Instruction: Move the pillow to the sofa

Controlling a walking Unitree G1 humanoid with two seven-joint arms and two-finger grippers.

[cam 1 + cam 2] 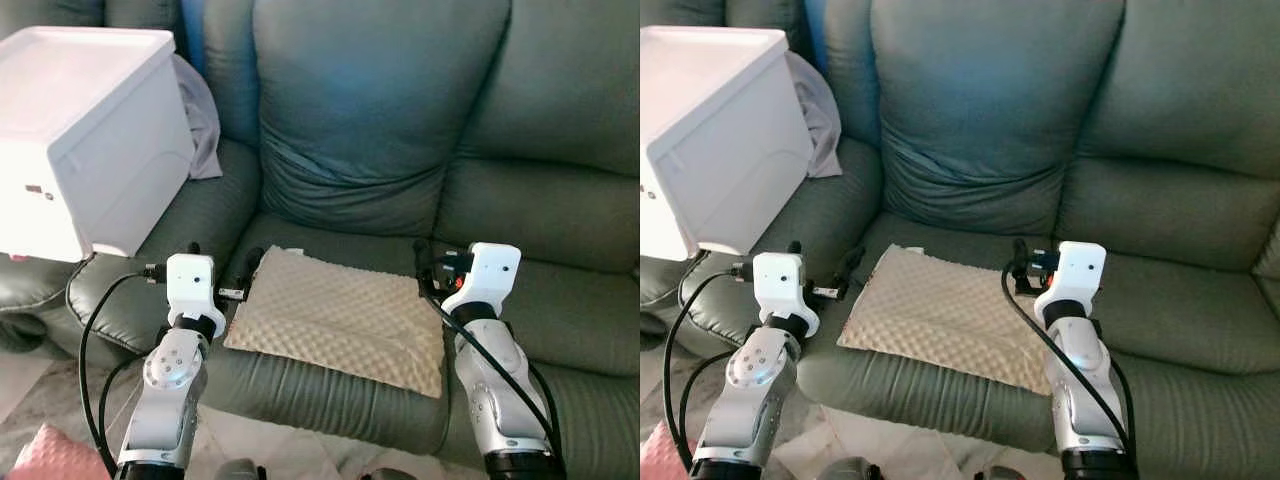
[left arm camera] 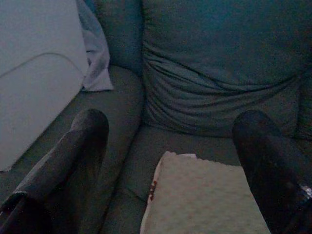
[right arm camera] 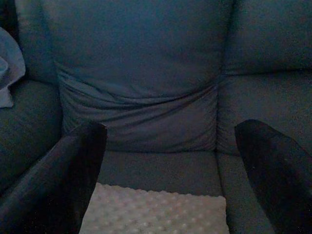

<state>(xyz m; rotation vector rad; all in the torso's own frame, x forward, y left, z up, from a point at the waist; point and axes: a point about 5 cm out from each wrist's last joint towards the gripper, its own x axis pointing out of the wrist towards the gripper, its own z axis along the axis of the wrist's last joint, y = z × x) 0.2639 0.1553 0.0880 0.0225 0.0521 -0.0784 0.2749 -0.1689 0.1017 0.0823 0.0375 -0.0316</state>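
Since beige dimpled fabric pillow [image 1: 340, 320] already lies flat on seat of grey-green leather sofa [image 1: 400, 130], placing looks done. Left gripper [image 1: 243, 279], right gripper [image 1: 1024, 258] flank pillow, jaws open, empty. Left: withdraw arms. White box [image 1: 85, 130] beside pillow.

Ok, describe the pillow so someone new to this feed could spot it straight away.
Find the grey-green sofa across the view, with a white box on its left armrest. On the seat cushion in front of the middle backrest lies the pillow, flat, between the left gripper and the right gripper. It is the one beige thing there, rectangular, with a bumpy dotted surface.
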